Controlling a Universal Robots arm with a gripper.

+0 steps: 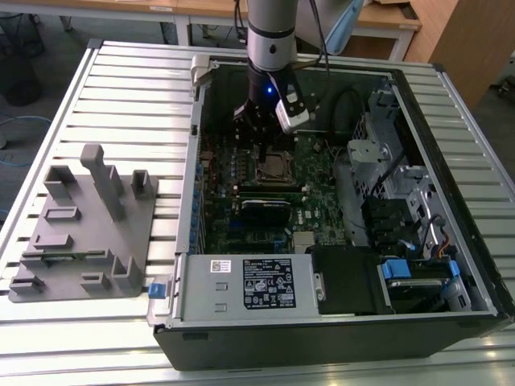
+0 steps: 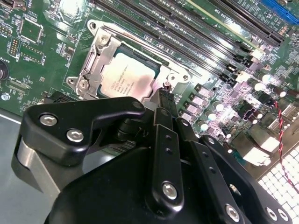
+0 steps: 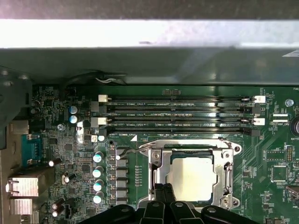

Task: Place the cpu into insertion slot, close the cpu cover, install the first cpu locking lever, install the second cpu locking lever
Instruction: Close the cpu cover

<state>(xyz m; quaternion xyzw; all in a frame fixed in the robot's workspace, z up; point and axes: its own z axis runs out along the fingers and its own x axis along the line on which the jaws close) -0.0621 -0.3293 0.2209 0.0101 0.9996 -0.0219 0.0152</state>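
Sitting in the slot [image 3: 191, 153], the cpu [image 3: 192, 177] shows its printed top through the window of the lowered cover [image 3: 158, 163]. The gripper [image 2: 164, 95], fingers pinched together with nothing between them, stands at the slot's edge. Well apart from the slot, a white printed label [image 1: 261, 283] sits in the case [image 1: 322, 346].

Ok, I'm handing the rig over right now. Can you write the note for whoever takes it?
The gripper is shut with nothing seen between its fingers, its tips at the edge of the insertion slot.
The cpu sits in the slot.
The cpu cover lies flat around the chip.
Done: placing the chip, closing the cover.
Left: both levers. One locking lever angles out beside the socket and looks unlatched. I cannot tell the state of the other.
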